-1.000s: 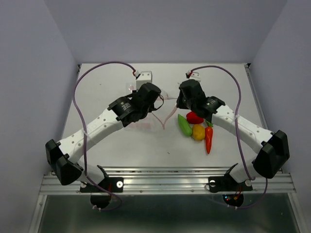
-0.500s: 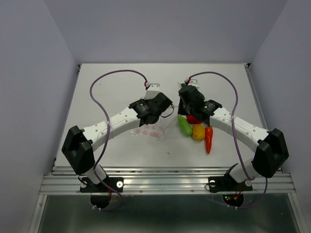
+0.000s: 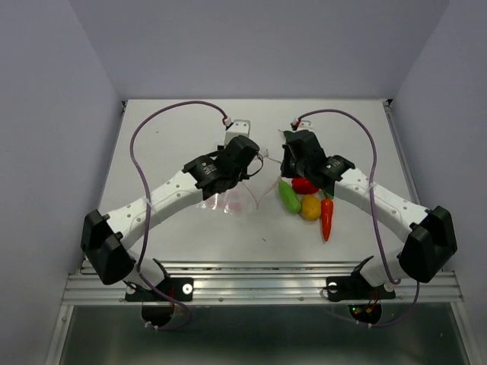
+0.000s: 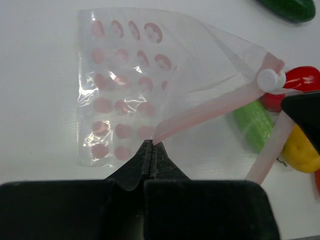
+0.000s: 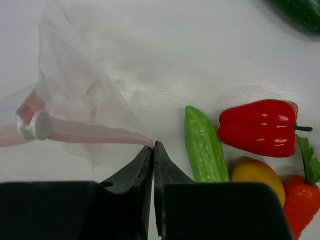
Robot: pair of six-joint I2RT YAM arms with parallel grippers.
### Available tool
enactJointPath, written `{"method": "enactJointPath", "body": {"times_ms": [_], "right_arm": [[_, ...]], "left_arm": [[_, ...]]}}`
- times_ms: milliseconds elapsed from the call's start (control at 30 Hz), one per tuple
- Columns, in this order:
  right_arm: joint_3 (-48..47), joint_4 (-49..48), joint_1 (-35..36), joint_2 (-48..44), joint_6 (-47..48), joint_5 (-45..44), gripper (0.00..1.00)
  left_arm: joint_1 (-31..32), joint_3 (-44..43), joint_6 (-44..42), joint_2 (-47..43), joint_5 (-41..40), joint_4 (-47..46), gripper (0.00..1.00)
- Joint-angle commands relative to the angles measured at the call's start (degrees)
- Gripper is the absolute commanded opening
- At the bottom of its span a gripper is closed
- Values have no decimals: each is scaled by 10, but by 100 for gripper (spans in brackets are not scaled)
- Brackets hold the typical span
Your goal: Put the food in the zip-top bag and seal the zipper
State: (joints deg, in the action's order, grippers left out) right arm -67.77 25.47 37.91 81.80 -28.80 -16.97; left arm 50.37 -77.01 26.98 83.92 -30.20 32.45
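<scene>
The zip-top bag (image 4: 130, 80) is clear with pink marks and is lifted at its mouth between both arms. My left gripper (image 4: 151, 144) is shut on one end of the pink zipper (image 4: 210, 107), near a white slider (image 4: 270, 80). My right gripper (image 5: 153, 145) is pinched on the other zipper strip (image 5: 90, 131), with only a hairline gap between its jaws. The food lies loose beside it: light green pod (image 5: 202, 145), red bell pepper (image 5: 257, 127), yellow-orange piece (image 5: 252, 175), carrot (image 5: 297, 200), dark green cucumber (image 5: 300, 15). From above, the bag (image 3: 232, 199) hangs under the left wrist.
The pod (image 3: 288, 198), pepper (image 3: 306, 185), yellow piece (image 3: 310, 207) and carrot (image 3: 326, 218) cluster under the right forearm. Purple cables (image 3: 167, 114) arc over the back of the white table (image 3: 175, 228). Grey walls close in both sides.
The left arm swung right toward the right gripper, then drew back a little to the left, carrying the bag with it. The right gripper stayed by the food and its jaws eased slightly.
</scene>
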Motion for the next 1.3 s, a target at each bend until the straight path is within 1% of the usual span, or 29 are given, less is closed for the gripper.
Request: {"method": "enactJointPath", "body": {"times_ms": [0,100,133,167,233,267,333,467,567,600,633,667,733,800,867,933,967,1000,1100,1267], "right_arm": [[-14,-35,-6,4,11,63,13],[-35,-37,-6,27,8,83,14],[-41,-37,-6,32,8,86,16],[-47,-37,-6,41,7,90,24],[-67,-38,-6,49,8,102,30],[-73,-38,-6,52,8,106,36],[-90,-39,-6,58,8,120,38],[-101,-42,-6,57,11,127,52],[-97,-42,-6,45,15,119,71],[-88,-41,-6,41,15,108,89],[-82,-40,-6,35,15,102,98],[-76,-41,-6,19,16,93,100],[-48,-39,-14,-1,14,65,100],[-21,-38,-27,-42,8,54,100],[17,-38,-58,-69,0,64,100],[41,-38,-84,-99,-5,99,100],[60,-37,-99,-102,3,112,100],[66,-27,-100,-101,8,120,100],[78,-3,-112,-90,21,112,100],[89,-2,-151,-48,-5,99,100]], "left_arm": [[-6,6,-50,-15,66,-74,0],[-5,-2,-49,6,62,-71,0],[-5,-5,-50,18,62,-72,0],[-5,-6,-51,22,63,-73,0],[-5,-9,-54,36,59,-76,0],[-5,-12,-55,40,59,-74,0],[-6,-16,-55,52,57,-75,0],[-6,-24,-56,67,53,-74,0],[-6,-31,-56,76,46,-71,0],[-6,-33,-56,78,45,-70,0],[-6,-34,-56,80,46,-70,0],[-6,-34,-56,81,46,-70,0],[-6,-37,-56,83,44,-70,0],[-7,-38,-54,83,44,-68,0],[-7,-35,-54,81,46,-71,0],[-8,-34,-54,79,52,-77,0],[-8,-33,-54,78,54,-79,0],[-9,-33,-55,78,55,-80,0],[-11,-32,-56,78,58,-84,0],[-11,-28,-56,78,66,-92,0]]}}
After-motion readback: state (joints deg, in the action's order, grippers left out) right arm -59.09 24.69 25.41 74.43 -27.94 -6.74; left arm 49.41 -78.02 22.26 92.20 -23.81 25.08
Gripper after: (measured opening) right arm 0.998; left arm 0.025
